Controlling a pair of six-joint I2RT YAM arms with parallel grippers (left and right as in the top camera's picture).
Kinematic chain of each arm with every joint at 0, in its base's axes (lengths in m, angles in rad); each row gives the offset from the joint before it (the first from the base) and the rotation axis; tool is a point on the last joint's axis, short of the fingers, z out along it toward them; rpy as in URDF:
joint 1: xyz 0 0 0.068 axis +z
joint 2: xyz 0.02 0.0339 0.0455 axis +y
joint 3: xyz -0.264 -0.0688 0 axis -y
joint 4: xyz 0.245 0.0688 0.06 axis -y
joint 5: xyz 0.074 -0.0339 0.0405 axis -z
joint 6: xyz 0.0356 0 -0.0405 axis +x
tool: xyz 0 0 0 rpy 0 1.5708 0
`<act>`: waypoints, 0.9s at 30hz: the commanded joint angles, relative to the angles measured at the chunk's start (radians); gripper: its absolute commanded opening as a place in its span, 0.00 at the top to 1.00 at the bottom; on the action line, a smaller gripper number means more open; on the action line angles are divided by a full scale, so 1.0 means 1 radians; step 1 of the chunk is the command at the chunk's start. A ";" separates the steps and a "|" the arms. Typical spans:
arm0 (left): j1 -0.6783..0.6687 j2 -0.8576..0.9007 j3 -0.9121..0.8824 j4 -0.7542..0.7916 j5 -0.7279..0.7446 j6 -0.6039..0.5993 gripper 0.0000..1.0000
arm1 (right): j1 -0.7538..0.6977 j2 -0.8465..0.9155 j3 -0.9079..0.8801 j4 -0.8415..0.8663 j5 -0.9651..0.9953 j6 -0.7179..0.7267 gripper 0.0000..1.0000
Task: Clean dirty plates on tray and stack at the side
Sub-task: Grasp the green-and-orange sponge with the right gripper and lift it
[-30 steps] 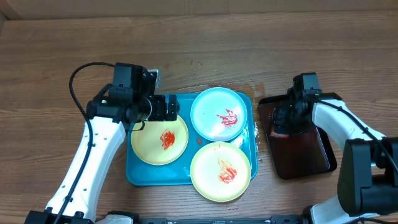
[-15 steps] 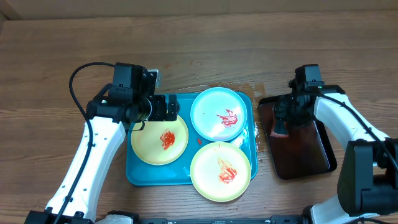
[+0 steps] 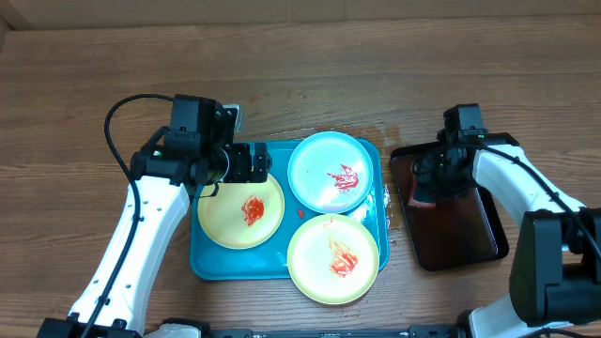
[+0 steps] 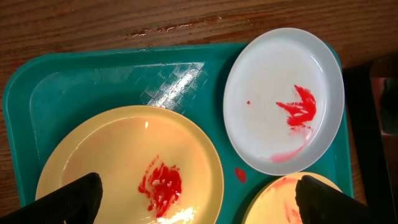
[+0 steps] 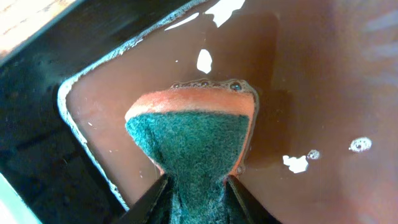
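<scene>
A sponge [image 5: 193, 134] is pinched by the right gripper [image 5: 196, 186], seemingly dipped in liquid in the dark tray [image 3: 460, 235]. The left gripper [image 4: 199, 196] is held spread above three smeared plates [image 3: 328, 172] set on the turquoise tray [image 3: 211, 266].

Brown wood-grain surface [image 3: 357, 56] w/ two things directly on it: turquoise tray [image 3: 208, 263] approx. centre, smaller dark tray [image 3: 465, 230] w/ brownish liquid just right of it. Some wet streaks [image 3: 380, 129] on wood by turquoise tray's far edge.

Robot lab setup, wooden table [image 3: 310, 66]
</scene>
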 commanded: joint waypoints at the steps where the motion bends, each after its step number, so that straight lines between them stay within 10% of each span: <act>1: -0.006 0.002 0.024 0.003 0.018 0.022 0.00 | 0.004 0.000 -0.013 0.003 0.009 0.009 0.78; 23: -0.006 0.002 0.024 0.003 0.019 0.022 0.00 | 0.004 -0.001 -0.049 0.048 0.010 0.012 0.96; 27: -0.006 0.002 0.024 0.004 0.018 0.023 0.55 | 0.004 -0.009 -0.026 0.027 0.010 0.012 0.96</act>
